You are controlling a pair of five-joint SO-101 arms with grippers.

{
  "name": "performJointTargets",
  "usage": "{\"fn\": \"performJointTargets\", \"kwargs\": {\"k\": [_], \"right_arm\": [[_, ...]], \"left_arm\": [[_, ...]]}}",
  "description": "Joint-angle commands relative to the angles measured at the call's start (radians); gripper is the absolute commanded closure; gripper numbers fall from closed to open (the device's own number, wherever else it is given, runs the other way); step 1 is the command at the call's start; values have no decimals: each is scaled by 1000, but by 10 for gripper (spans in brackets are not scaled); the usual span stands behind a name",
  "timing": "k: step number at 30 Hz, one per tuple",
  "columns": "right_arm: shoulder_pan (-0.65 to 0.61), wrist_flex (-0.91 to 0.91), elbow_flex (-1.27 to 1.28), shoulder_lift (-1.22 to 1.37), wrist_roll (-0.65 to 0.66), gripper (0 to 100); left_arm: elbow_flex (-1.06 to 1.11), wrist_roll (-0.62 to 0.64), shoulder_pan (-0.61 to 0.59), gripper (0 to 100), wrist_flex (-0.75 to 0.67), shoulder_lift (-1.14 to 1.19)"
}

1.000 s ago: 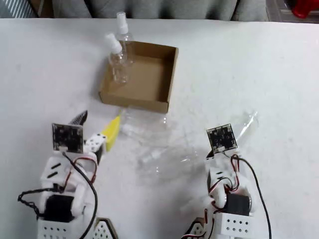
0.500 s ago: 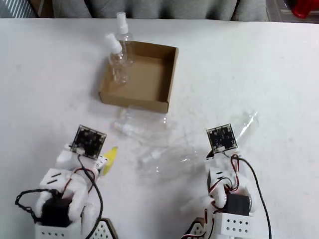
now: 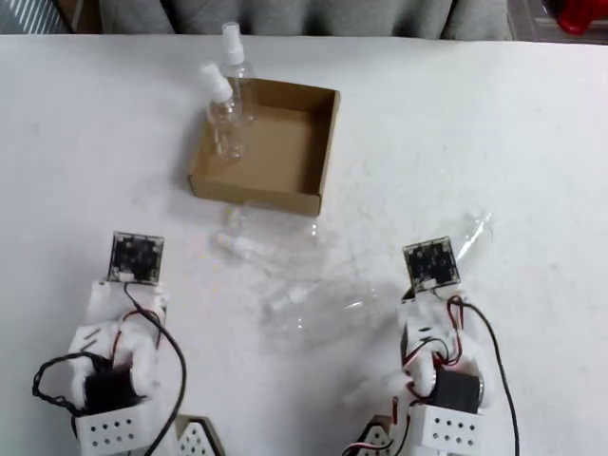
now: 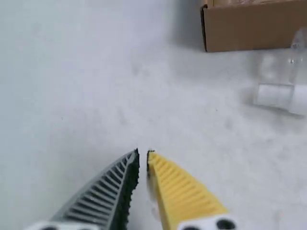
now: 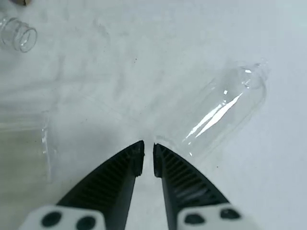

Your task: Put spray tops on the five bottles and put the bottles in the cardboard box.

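Note:
The cardboard box (image 3: 275, 152) lies open at the table's middle back. Two clear bottles with white spray tops stand at its far left corner, one (image 3: 226, 122) inside and one (image 3: 236, 59) at the rim. Clear bottles lie on the table in front of the box (image 3: 261, 245), lower in the middle (image 3: 309, 306), and at the right (image 3: 470, 237). My left gripper (image 4: 143, 154) is shut and empty above bare table, short of the box corner (image 4: 249, 28) and a lying bottle (image 4: 280, 93). My right gripper (image 5: 148, 146) is shut and empty, just beside a topless lying bottle (image 5: 225, 110).
Both arm bases stand at the table's near edge, the left arm (image 3: 119, 380) and the right arm (image 3: 437, 380). Another open bottle neck (image 5: 19, 34) lies farther off in the right wrist view. White table (image 3: 85, 142) stretches to the left of the box.
My left arm has drawn back from in front of the box toward the near left edge, and its fingers went from open to shut. The right arm shifted slightly to the right.

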Motion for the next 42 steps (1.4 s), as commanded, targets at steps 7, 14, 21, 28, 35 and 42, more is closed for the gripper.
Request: {"fn": "performJointTargets", "kwargs": {"k": [7,14,21,28,35,42], "right_arm": [[-93,122,-328,7,147,983],[-260,131,-399,22,0,983],[-266,-111,-416,372,-94,983],[-268,-260,-628,849,-278,983],[-317,-266,-822,1159,-465,981],[-317,-229,-956,1368,-517,983]], "left_arm": [[0,-204,-7,965,41,-13],[0,-207,-7,965,41,-13],[0,-210,-7,965,43,-13],[0,-210,-7,964,43,-13],[0,-212,-7,962,40,-13],[0,-212,-7,962,38,-12]]}}
